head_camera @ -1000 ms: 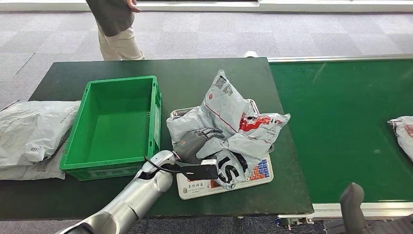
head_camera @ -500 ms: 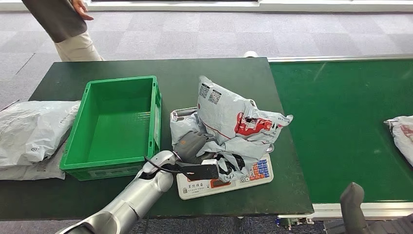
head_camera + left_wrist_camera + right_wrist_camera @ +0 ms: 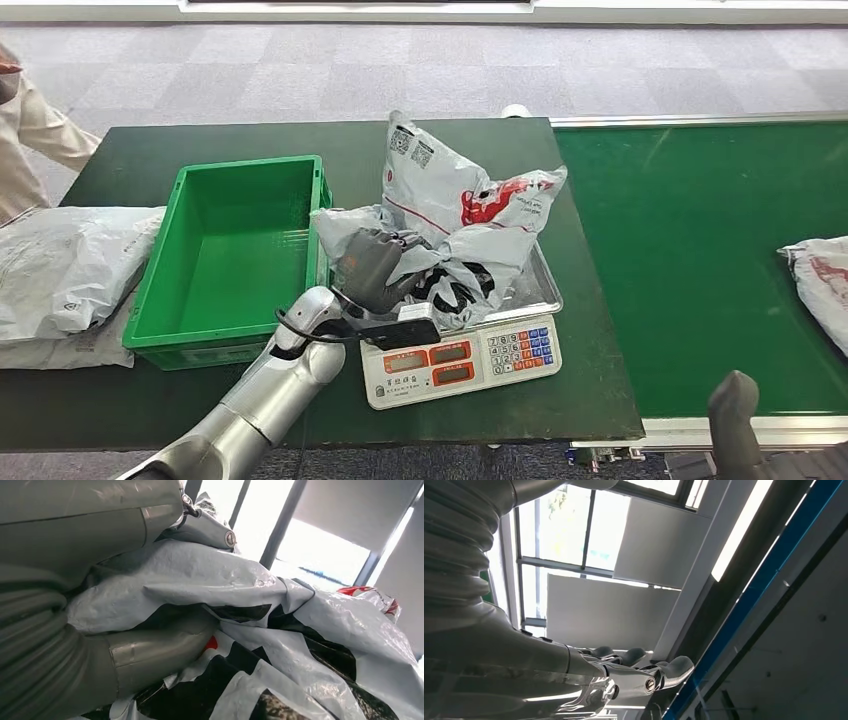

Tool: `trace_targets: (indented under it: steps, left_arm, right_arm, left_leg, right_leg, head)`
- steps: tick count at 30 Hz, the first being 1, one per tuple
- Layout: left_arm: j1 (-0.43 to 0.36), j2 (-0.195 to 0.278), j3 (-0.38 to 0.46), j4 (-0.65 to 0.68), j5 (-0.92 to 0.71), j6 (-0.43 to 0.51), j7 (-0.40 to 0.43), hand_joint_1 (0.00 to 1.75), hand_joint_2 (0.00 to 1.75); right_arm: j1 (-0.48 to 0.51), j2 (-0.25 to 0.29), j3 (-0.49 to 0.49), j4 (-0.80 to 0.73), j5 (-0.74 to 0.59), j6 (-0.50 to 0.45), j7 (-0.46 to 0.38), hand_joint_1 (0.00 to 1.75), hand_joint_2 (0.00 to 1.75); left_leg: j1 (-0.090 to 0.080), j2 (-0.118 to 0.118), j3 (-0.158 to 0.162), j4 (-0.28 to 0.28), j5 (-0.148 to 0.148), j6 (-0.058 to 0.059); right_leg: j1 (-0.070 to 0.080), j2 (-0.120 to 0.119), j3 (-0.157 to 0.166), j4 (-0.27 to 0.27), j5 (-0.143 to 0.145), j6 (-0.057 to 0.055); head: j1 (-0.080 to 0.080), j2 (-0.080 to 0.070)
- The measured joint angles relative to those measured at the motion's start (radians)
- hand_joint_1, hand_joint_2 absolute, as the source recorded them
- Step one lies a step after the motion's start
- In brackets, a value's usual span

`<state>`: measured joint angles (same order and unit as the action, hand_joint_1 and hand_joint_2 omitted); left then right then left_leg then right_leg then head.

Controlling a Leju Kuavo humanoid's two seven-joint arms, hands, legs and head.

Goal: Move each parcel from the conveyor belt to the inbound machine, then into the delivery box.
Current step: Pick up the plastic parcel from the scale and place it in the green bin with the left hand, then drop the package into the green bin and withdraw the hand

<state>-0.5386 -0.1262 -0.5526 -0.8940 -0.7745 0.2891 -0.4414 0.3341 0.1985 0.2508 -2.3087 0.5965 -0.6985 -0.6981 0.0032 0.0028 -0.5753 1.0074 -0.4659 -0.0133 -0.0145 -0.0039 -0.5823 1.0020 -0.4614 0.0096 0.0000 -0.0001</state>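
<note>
My left hand (image 3: 368,272) grips a crumpled grey parcel (image 3: 450,205) printed in red and black, holding it above the left part of the scale (image 3: 462,362) and close to the green box's (image 3: 168,262) right wall. Up close in the left wrist view, the parcel (image 3: 280,645) is bunched against the hand (image 3: 70,645). The box is empty. A second grey parcel (image 3: 818,285) lies on the green conveyor belt (image 3: 690,240) at the far right. My right hand (image 3: 735,422) is low at the front right, away from the belt; in the right wrist view the hand (image 3: 634,675) holds nothing and its fingers are apart.
Several grey parcels (image 3: 62,268) are piled on the dark table (image 3: 150,160) left of the box. A person (image 3: 28,135) stands at the table's far left corner. The scale's metal tray (image 3: 540,290) and keypad are uncovered on its right side.
My left hand has lifted the parcel off the scale and carried it left toward the green box. The person walked to the left. The parcel on the belt crept slightly left.
</note>
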Motion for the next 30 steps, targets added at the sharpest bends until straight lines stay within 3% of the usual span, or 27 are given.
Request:
trace_targets:
  steps: [6, 11, 15, 22, 30]
  left_arm:
    - [0.015, 0.003, 0.001, -0.111, -0.105, 0.12, 0.047, 1.75, 1.75]
    - [0.015, 0.003, 0.016, -0.225, -0.407, 0.299, 0.208, 1.75, 1.75]
    - [-0.002, 0.003, 0.074, -0.25, -0.561, 0.376, 0.313, 1.75, 1.75]
    - [-0.071, 0.023, 0.213, -0.137, -0.68, 0.403, 0.397, 1.75, 1.75]
    - [-0.129, 0.093, 0.411, 0.047, -0.701, 0.404, 0.448, 1.75, 1.75]
  right_arm:
    - [-0.008, 0.03, -0.015, 0.0, 0.024, 0.0, 0.0, 0.0, 1.75]
    - [-0.02, 0.066, -0.021, 0.0, 0.049, 0.0, 0.0, 0.0, 1.75]
    - [-0.021, 0.079, -0.022, 0.0, 0.046, 0.0, 0.0, 0.0, 1.75]
    - [-0.019, 0.079, -0.023, 0.0, 0.027, 0.0, 0.0, 0.0, 1.75]
    - [-0.009, 0.066, -0.023, 0.0, -0.011, 0.0, 0.0, 0.0, 1.75]
  left_leg:
    - [0.0, 0.0, 0.0, 0.0, 0.0, 0.0]
    - [0.0, 0.0, 0.0, 0.0, 0.0, 0.0]
    - [0.0, 0.0, 0.0, 0.0, 0.0, 0.0]
    - [0.0, 0.001, 0.001, 0.0, 0.001, -0.001]
    - [0.001, 0.0, 0.001, 0.0, 0.003, -0.003]
  right_leg:
    - [0.0, 0.0, 0.0, 0.0, 0.0, 0.0]
    - [0.0, 0.0, 0.0, 0.0, 0.0, 0.0]
    - [0.0, 0.0, 0.0, 0.0, 0.0, 0.0]
    - [0.0, 0.001, 0.0, 0.001, 0.001, -0.001]
    - [0.001, 0.001, -0.001, 0.002, 0.001, -0.002]
  head:
    - [0.0, 0.0]
    - [0.0, 0.0]
    - [0.0, 0.0]
    - [0.0, 0.0]
    - [0.0, 0.0]
